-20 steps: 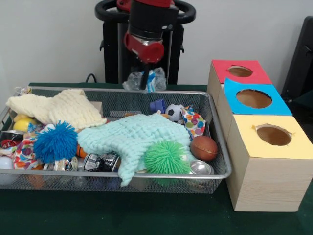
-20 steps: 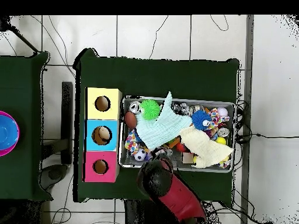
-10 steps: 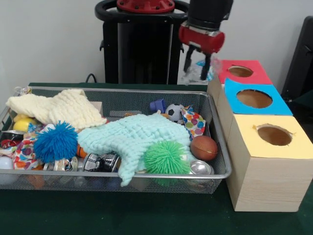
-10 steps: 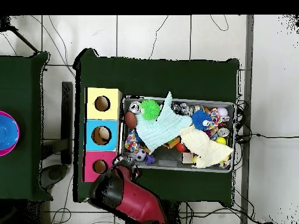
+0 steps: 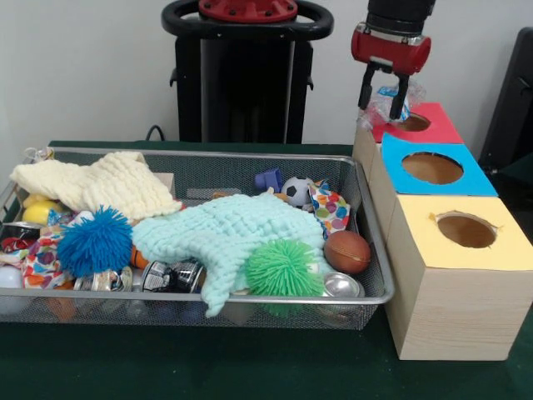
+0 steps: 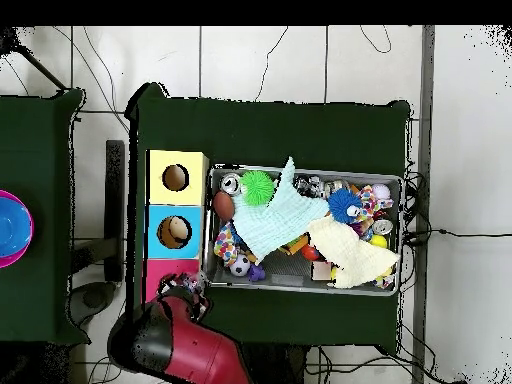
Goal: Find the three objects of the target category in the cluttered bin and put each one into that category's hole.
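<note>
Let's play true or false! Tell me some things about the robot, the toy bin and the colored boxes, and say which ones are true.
1. The pincer holds a crinkly clear plastic thing over the red box. True.
2. The yellow box sits farthest from the camera in the front view. False: it is nearest; the red box is farthest.
3. A green fuzzy ball lies in the bin. True.
4. The blue fuzzy ball rests on the blue box. False: it is in the bin.
5. A pale green knitted cloth is spread in the bin. True.
</note>
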